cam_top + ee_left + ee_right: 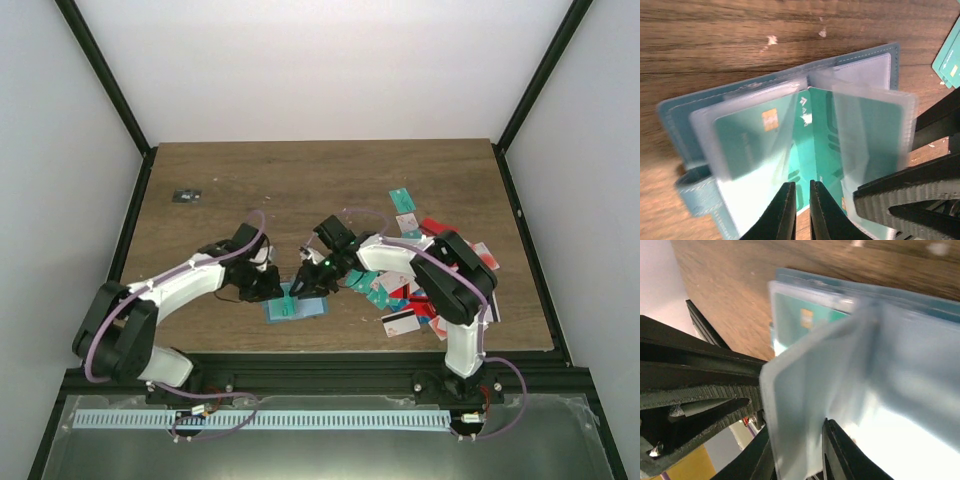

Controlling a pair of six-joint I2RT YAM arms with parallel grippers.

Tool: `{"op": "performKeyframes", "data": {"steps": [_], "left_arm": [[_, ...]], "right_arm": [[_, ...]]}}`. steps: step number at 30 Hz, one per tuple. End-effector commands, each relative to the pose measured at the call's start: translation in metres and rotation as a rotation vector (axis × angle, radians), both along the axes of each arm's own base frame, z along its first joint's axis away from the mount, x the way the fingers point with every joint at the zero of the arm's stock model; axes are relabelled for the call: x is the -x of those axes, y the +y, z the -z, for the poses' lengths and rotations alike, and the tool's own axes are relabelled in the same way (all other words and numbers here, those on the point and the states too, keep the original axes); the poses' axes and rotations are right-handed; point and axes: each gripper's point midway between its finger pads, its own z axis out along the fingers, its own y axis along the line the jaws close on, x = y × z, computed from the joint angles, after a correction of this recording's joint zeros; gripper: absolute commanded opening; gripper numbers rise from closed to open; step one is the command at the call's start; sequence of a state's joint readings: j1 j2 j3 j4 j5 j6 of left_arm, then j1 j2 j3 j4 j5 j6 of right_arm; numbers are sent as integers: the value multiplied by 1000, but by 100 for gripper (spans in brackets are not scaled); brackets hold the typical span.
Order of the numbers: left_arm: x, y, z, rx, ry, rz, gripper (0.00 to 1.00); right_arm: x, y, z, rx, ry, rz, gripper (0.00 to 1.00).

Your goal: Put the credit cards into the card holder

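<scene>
Left gripper (801, 189) – jaws almost together at card holder (677, 117) near edge, grip unclear | right gripper (796, 442) part open, straddling its clear sleeve (805, 390) | step: likely pocket-opening | next: grab credit cards (420, 292) right of holder – one claw must free up

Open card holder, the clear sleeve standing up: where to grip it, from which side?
Pinch the clear sleeve at its free top edge, edge-on from above on the right arm's side. It is thin, floppy and hinged at the card holder's spine, so only that edge stands clear of the teal cards. The right gripper straddles it there.
</scene>
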State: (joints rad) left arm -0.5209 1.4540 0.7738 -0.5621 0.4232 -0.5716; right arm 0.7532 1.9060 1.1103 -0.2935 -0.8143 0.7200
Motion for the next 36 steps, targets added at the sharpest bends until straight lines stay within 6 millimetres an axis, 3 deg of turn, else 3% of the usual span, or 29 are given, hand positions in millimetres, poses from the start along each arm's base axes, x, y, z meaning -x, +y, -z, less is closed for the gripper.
{"op": "performKeyframes", "data": {"steps": [1,10,16,21,26,31,36], "left_arm": [[6,24,-11,-70,-15,-45,11],[20,49,-27,-78,-49,-121,16],[24,55,-40,-65,-82,-157,22],[26,57,-43,-65,-90,-158,24],[25,50,-53,-22,-117,-137,24],[23,39,-63,46,-136,-101,24],[20,20,-76,132,-168,-51,25]], "right_arm": [[3,23,-7,-8,2,-34,26],[10,60,-5,-17,16,-109,38],[7,78,-13,-36,0,-133,57],[4,83,-31,-76,-21,-133,62],[2,88,-72,-172,-78,-146,63],[-5,67,-97,-138,-153,-96,64],[-12,6,-93,45,-220,42,66]]}}
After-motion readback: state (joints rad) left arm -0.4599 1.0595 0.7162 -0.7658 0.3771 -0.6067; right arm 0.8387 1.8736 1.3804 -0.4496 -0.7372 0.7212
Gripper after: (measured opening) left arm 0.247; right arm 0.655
